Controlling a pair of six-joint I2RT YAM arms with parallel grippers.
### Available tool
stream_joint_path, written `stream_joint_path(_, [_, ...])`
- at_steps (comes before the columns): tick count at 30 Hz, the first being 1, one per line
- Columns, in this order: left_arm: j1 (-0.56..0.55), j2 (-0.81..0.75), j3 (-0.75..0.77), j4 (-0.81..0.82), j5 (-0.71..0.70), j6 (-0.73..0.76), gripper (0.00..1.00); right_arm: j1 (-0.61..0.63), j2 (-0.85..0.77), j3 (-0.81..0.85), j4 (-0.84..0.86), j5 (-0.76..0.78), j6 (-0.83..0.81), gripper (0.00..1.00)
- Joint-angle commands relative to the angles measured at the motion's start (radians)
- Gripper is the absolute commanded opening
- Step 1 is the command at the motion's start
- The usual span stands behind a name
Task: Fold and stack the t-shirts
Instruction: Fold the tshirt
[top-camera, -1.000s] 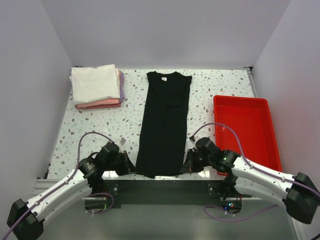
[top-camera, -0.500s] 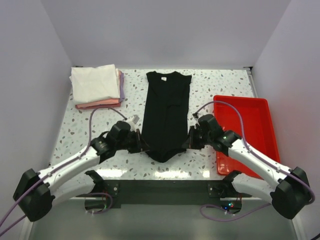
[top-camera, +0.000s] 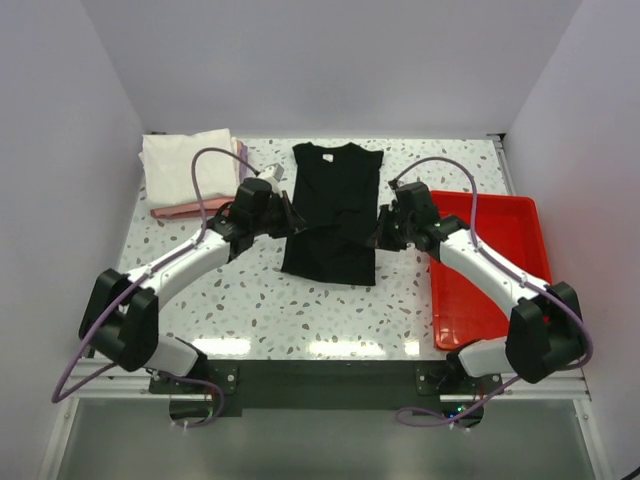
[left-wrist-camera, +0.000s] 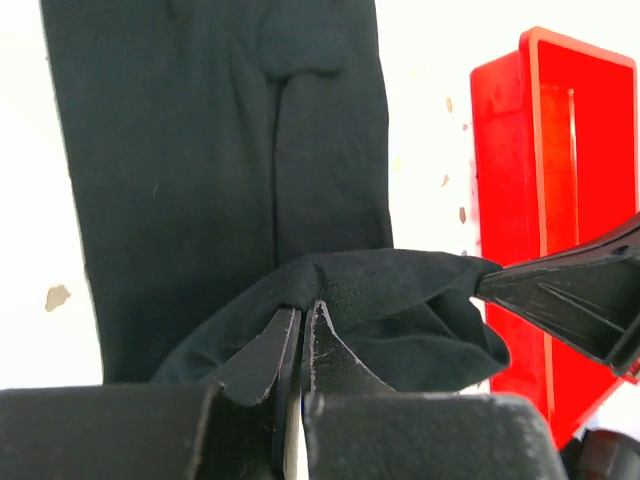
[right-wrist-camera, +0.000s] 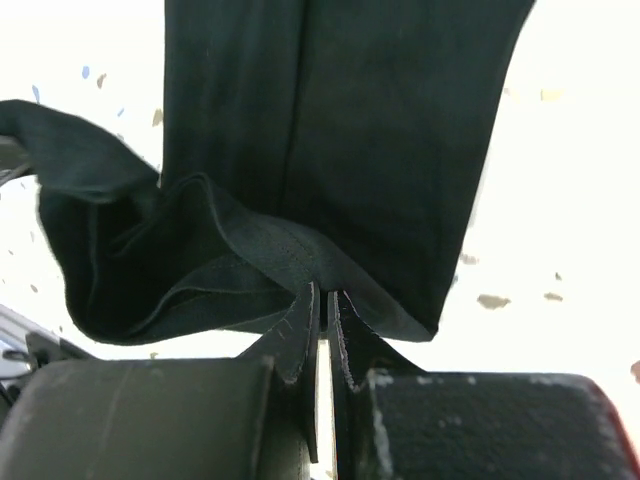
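A black t-shirt (top-camera: 332, 195) lies lengthwise in the middle of the table, its lower part doubled over itself. My left gripper (top-camera: 287, 216) is shut on the hem's left corner, and in the left wrist view the left gripper (left-wrist-camera: 302, 310) pinches the black t-shirt (left-wrist-camera: 220, 150). My right gripper (top-camera: 380, 229) is shut on the hem's right corner; the right wrist view shows that right gripper (right-wrist-camera: 323, 292) nipping the black t-shirt (right-wrist-camera: 390, 120). The hem hangs raised between the two. Folded t-shirts (top-camera: 188, 166) are stacked at the back left, white on top of pink, with a lavender edge showing.
A red tray (top-camera: 515, 235) lies on the right side of the table under my right arm, and the red tray (left-wrist-camera: 520, 150) also shows in the left wrist view. Walls stand close along the left, back and right edges of the speckled table (top-camera: 200, 280).
Both grippers have carried the shirt's hem from the near edge of the table towards the collar. The shirt's lower part now lies doubled over its upper part.
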Motion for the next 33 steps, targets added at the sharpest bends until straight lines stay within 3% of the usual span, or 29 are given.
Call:
stream_joint_path(1, [0.027, 0.082, 0.124, 0.066, 0.034, 0.075, 0.00, -0.016, 0.058, 0.096, 0.044, 0.027, -0.037, 0.00])
stream_joint_path(13, [0.131, 0.301, 0.253, 0.090, 0.128, 0.087, 0.00, -0.093, 0.290, 0.307, 0.022, -0.001, -0.091, 0.00])
stream_joint_path(33, [0.206, 0.546, 0.420, 0.133, 0.194, 0.087, 0.00, -0.151, 0.540, 0.471, 0.045, -0.003, -0.132, 0.00])
